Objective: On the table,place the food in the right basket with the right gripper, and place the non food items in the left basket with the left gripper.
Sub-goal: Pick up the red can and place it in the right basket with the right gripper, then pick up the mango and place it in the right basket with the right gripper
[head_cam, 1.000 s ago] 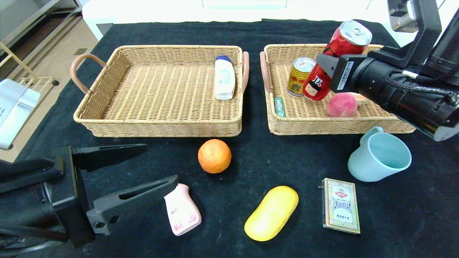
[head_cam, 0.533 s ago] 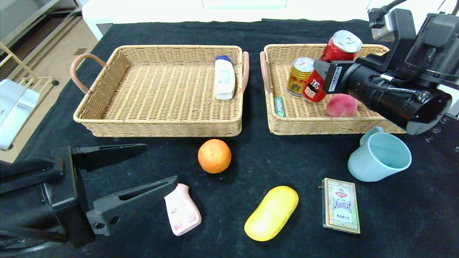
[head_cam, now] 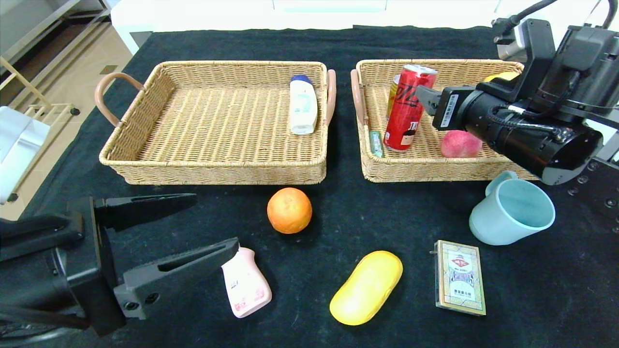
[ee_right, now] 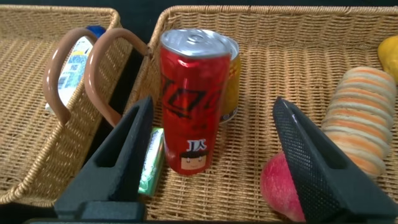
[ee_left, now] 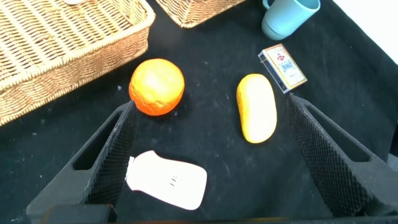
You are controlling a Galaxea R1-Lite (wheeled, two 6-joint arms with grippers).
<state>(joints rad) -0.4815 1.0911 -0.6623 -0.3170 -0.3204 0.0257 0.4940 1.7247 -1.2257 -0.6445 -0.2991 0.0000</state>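
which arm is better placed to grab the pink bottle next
Left. The open left gripper hovers right beside the pink bottle, a non-food item; the right gripper is over the right basket.

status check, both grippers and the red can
Right gripper open near red can, upright in right basket. Left gripper open, well above the table by pink bottle. Nothing blocking.

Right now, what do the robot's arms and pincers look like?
Both are black. The left pincer has two long, tapered fingers with slots and small screw holes near the base. The right pincer has fingers with bumpy, gridded pads. The right arm is a thick black cylinder with a white barcode sticker and black cables running along it.
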